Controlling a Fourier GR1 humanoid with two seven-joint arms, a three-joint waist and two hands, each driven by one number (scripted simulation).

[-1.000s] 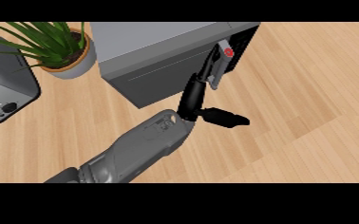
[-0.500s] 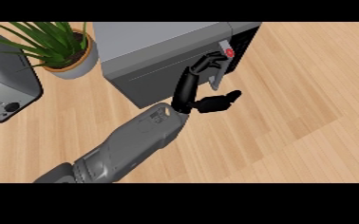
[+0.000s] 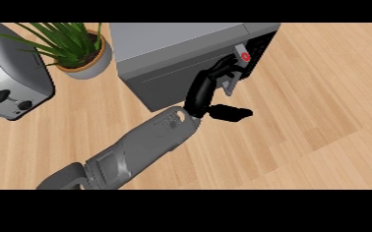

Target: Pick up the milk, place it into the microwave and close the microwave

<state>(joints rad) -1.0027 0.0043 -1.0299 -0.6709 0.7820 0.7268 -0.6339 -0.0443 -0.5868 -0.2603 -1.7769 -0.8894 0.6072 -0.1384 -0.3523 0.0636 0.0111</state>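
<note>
The black right hand (image 3: pixel 207 89) is curling its fingers (image 3: pixel 222 71) around the grey box-shaped microwave's door (image 3: pixel 178 81) handle. It is holding nothing else, probably pushing the door closed over the light wooden tabletop (image 3: pixel 305 108)

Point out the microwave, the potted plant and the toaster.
microwave (image 3: pixel 174 42), head view, on its grey top.
potted plant (image 3: pixel 88 65), head view, on the pot's wall.
toaster (image 3: pixel 22 86), head view, on its silver side.
</note>
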